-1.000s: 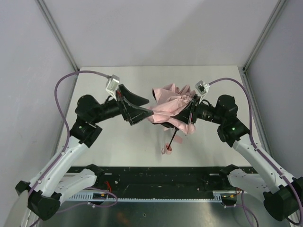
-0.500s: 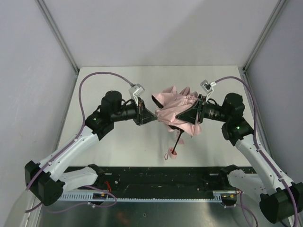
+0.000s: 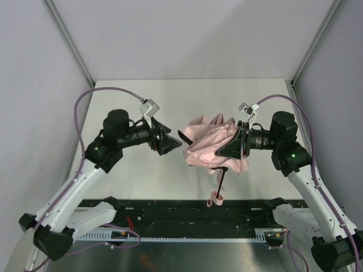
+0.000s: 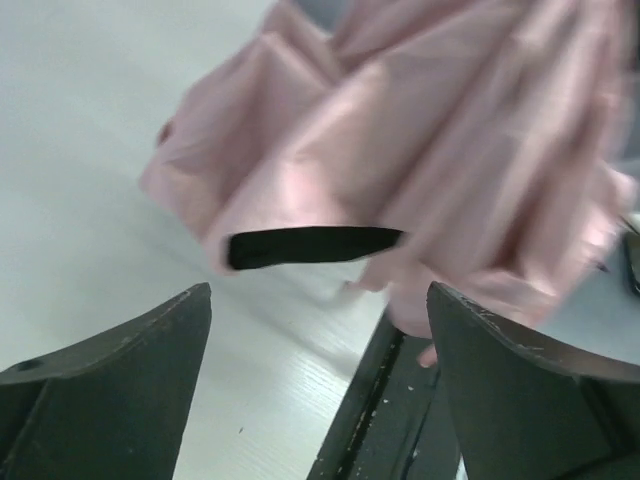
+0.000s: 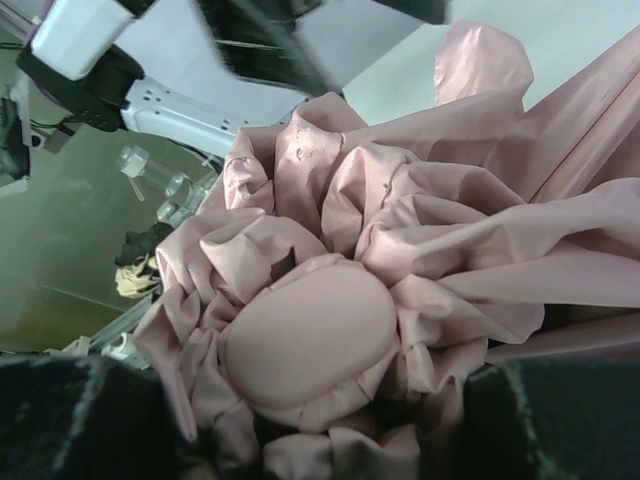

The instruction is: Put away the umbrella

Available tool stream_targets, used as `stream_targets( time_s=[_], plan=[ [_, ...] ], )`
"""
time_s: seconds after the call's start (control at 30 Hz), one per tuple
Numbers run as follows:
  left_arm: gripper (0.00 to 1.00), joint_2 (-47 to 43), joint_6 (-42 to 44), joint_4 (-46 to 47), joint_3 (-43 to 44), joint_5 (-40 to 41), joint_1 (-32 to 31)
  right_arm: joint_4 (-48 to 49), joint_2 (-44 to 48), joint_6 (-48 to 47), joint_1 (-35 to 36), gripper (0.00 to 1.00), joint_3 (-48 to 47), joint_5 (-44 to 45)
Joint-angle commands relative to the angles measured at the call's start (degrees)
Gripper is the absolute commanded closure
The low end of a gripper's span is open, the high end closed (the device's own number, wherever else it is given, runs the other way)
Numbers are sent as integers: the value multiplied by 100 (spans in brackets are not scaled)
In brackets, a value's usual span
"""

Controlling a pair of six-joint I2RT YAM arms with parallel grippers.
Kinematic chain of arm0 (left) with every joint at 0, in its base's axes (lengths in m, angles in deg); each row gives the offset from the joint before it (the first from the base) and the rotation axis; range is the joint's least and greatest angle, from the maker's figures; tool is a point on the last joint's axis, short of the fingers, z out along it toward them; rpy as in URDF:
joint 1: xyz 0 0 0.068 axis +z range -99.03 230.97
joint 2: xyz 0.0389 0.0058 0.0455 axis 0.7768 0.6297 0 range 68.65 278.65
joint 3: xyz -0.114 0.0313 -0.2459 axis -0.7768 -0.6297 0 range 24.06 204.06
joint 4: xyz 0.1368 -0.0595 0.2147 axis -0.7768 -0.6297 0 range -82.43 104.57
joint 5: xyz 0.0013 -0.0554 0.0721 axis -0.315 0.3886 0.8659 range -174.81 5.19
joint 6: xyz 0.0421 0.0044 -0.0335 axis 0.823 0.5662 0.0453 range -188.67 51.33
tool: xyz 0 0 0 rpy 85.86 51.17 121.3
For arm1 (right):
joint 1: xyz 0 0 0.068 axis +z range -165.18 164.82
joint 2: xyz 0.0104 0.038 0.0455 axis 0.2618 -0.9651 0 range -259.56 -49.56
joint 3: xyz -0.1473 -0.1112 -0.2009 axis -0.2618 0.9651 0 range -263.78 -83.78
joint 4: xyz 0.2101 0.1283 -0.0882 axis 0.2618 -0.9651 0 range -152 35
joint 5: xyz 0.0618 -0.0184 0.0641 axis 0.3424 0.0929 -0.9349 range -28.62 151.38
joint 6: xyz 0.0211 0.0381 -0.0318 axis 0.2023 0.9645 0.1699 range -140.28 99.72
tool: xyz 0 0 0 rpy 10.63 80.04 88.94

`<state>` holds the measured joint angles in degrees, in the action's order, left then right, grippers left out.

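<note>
Judged mid-gather: with right gripper (image 3: 233,148) clamped on the bunched umbrella (image 3: 207,148) above the table (image 3: 170,96) right of centre, handle (image 3: 216,198) dangling nearward, advance the spread, empty left gripper (image 4: 320,300) rightward to pinch the black tab (image 4: 315,246) and cinch the folds.

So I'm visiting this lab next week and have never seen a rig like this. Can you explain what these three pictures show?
It is a robot with two arms bolted at the near edge of a white table. The wide picture looks down from above and behind them. The other two come from a camera on each wrist, so the dark shapes at their lower edges are that arm's own fingers. The right tool is clamped on the bunched fabric of a pale pink umbrella, whose black shaft and handle hang down. The left tool is open, empty and a little short of the fabric.
</note>
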<state>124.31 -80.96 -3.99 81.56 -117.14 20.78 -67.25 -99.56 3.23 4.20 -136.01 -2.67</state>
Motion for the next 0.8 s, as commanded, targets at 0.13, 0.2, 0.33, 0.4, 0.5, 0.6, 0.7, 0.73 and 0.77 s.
stream_targets(
  time_s=[0.13,0.2,0.33,0.4,0.5,0.6,0.7,0.73,0.77],
  plan=[
    [1,-611,-267,543,96,-1095,-547,-541,-284,-709,26,100,-427,258],
    [1,-396,-274,568,104,-742,-979,-508,-267,-741,56,100,-428,237],
    [1,267,-326,574,155,-351,-1300,-431,-183,-665,66,100,-428,186],
    [1,505,-287,543,198,-214,-1347,-397,-128,-628,66,100,-428,168],
    [1,708,-164,507,318,-21,-1387,-591,-59,-789,66,100,-424,224],
    [9,872,-28,404,464,114,-1392,-787,-35,-915,78,100,-427,267],
    [48,983,240,28,623,405,-1378,-919,9,-1006,83,100,-428,229],
    [68,982,400,-156,680,615,-1346,-968,26,-1041,84,100,-429,166],
    [84,943,534,-319,713,808,-1277,-1031,43,-1089,79,100,-429,113]
  ],
)
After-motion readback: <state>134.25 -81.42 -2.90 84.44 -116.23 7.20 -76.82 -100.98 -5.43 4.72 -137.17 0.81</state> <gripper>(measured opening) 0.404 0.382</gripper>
